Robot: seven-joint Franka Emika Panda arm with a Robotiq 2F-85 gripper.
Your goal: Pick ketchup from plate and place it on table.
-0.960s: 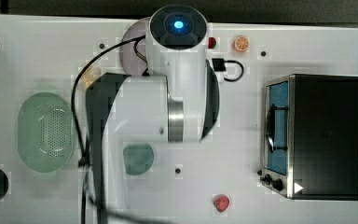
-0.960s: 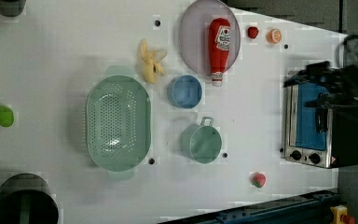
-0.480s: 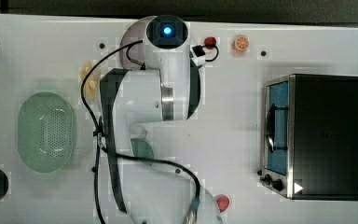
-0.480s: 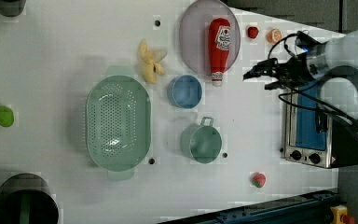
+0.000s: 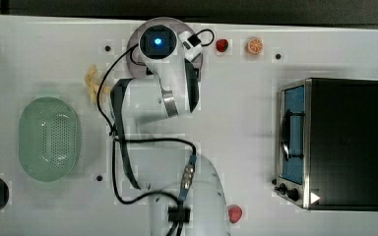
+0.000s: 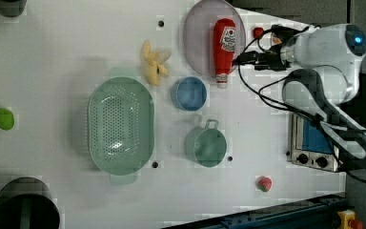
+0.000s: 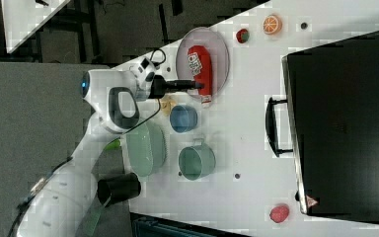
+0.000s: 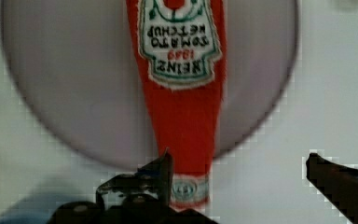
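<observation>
Red against pale mauve, the ketchup [image 6: 224, 45] is seen lying flat on the plate [image 6: 199, 43], its white-capped end reaching past the plate's rim onto the white table [image 6: 66, 57]. Nothing of the task can be counted as done: the bottle has not been lifted, and no contact with it is shown.

The pincer [image 6: 242, 59] is held wide open and empty. In the left view it is placed level with the bottle's neck, just beside it on the side away from the plate's centre, with the fingertips close to the red body but apart from it. In the wrist view the two dark fingers [image 8: 156, 175] are spread well wider than the neck, and the capped end [image 8: 189, 189] is found between them, nearer to one finger than to the other. The label [image 8: 181, 44] is seen farther out from the pincer, over the middle of the plate.

What is left is judged to be nearly everything: the fingers are to be brought down around the neck and centred on it, closed, the bottle raised off the plate, carried to a bare part of the table, and let go. A blue bowl [image 6: 189, 93] stands near the cap, beyond the plate's rim, and would have to be cleared during the carry.
</observation>
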